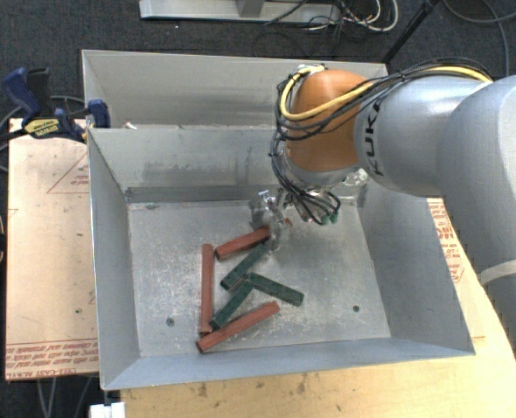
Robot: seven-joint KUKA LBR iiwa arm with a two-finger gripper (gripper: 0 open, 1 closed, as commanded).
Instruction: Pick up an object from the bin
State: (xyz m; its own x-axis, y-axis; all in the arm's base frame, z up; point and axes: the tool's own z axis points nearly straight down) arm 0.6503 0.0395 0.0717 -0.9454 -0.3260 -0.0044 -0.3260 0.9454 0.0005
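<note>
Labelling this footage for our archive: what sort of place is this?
Likely a robotics lab or test cell: a large robot arm reaches into a grey metal bin of red and green sticks, and loose cables trail over the dark floor behind.

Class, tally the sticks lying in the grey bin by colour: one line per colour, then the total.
Red-brown sticks: 3
Dark green sticks: 3
Total: 6
</note>
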